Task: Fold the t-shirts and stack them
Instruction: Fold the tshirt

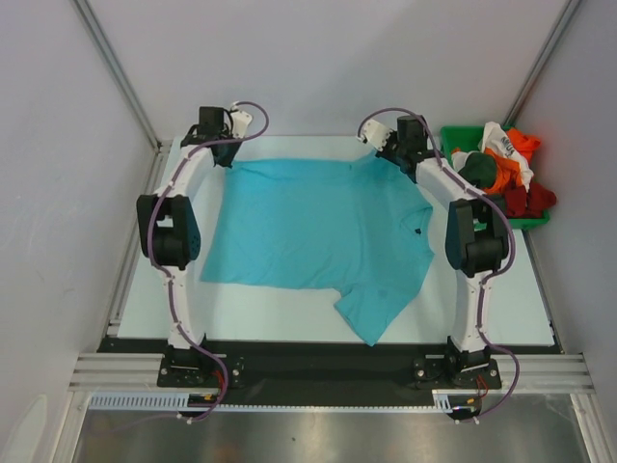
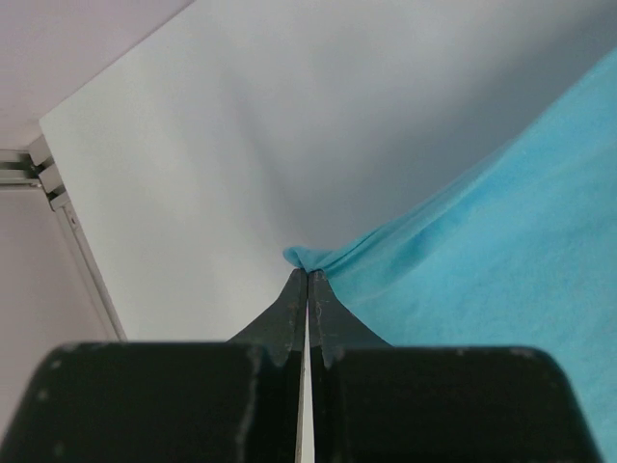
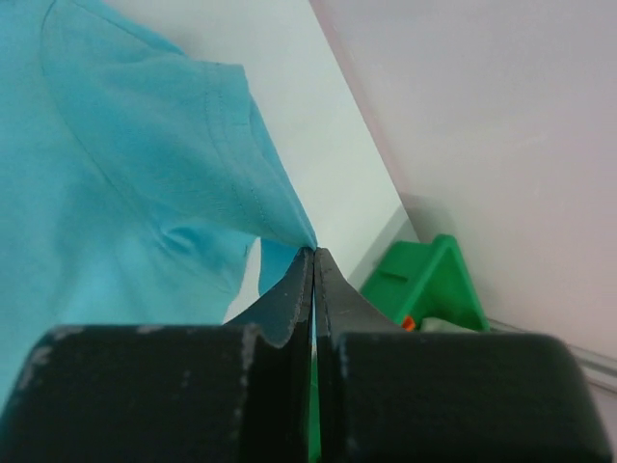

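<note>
The turquoise t-shirt (image 1: pixel 318 227) lies spread on the white table, collar toward the right arm, one sleeve pointing at the near edge. My left gripper (image 1: pixel 229 152) is shut on the shirt's far left corner; the pinched cloth (image 2: pixel 318 258) bunches at its fingertips. My right gripper (image 1: pixel 378 147) is shut on the far right sleeve (image 3: pixel 227 154), lifting its edge off the table. Orange, white, dark green and red shirts (image 1: pixel 501 169) are piled in the green bin at the right.
The green plastic bin (image 1: pixel 453 135) stands at the table's far right corner and shows in the right wrist view (image 3: pixel 429 280). Grey walls close in behind and on both sides. An aluminium rail (image 2: pixel 58 207) runs along the left table edge.
</note>
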Robot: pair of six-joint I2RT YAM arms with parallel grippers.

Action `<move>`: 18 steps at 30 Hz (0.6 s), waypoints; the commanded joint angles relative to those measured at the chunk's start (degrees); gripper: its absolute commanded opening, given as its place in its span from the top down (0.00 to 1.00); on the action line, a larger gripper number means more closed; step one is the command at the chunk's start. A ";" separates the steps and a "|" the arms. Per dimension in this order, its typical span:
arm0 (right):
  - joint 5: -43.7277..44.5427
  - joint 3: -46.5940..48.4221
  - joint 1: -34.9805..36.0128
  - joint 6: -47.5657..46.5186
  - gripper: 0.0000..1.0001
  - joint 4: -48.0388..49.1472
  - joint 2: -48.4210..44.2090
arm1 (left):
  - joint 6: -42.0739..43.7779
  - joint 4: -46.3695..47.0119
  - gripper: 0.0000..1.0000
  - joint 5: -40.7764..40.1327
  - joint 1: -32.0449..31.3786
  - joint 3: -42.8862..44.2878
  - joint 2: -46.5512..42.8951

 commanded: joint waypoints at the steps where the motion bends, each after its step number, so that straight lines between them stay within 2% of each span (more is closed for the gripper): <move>1: 0.53 -1.96 0.10 -0.58 1.00 1.28 -7.29 | 1.58 4.05 1.00 1.40 0.08 -1.26 -6.09; 10: 0.53 -10.39 0.98 1.00 1.00 -0.91 -14.05 | 1.67 4.22 1.00 1.57 0.34 -5.65 -9.69; 18: 0.62 -18.30 2.56 2.40 1.00 -2.23 -20.56 | 1.59 6.42 1.00 1.49 0.43 -13.30 -13.64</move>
